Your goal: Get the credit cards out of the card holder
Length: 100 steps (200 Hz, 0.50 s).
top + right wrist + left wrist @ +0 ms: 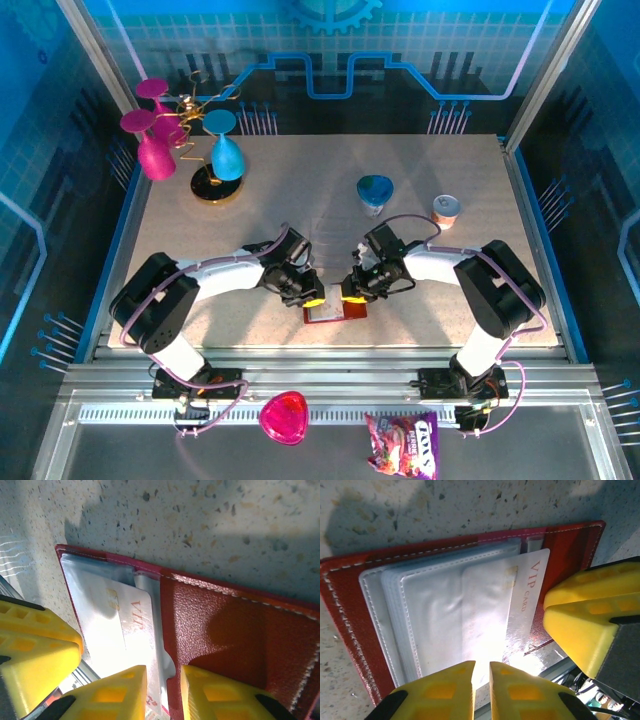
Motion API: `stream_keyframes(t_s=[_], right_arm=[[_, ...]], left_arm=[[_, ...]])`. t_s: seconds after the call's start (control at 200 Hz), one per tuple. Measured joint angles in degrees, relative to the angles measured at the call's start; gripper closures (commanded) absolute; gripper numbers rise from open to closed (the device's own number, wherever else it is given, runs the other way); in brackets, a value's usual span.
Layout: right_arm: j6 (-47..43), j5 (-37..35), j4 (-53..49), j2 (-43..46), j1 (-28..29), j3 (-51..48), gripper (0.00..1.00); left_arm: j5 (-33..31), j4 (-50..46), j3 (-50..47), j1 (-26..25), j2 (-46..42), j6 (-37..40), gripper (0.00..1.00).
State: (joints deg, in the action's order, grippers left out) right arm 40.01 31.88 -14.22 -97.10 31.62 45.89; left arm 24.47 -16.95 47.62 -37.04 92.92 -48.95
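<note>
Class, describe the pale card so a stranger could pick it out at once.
Start at the speckled table's near edge, where the red card holder lies open. Sticking out of its clear pockets is the pale card, set apart by VIP CARD lettering.

dark red stitched leather folding card holder [357,630]: 1 | pale white VIP credit card [532,587]: 1 | clear plastic pockets [435,610]: stacked, number unclear | upturned magenta goblets [154,157]: 2 | upturned blue goblet [227,155]: 1 | gold wire stand [212,190]: 1 | blue-green cup [375,190]: 1 | small pale tub [446,210]: 1 | pink rounded dish [284,417]: 1 | purple snack bag [402,445]: 1
</note>
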Motion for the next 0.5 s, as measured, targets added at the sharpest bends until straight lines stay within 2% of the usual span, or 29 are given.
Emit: stream_keyframes(t_s=[0.5], right_arm=[[0.02,0.02,-0.33,0.0,0.72,0.74,0.74]], left_arm=[[-0.11,1.05,-1.07,0.02,1.84,0.02,0.88]])
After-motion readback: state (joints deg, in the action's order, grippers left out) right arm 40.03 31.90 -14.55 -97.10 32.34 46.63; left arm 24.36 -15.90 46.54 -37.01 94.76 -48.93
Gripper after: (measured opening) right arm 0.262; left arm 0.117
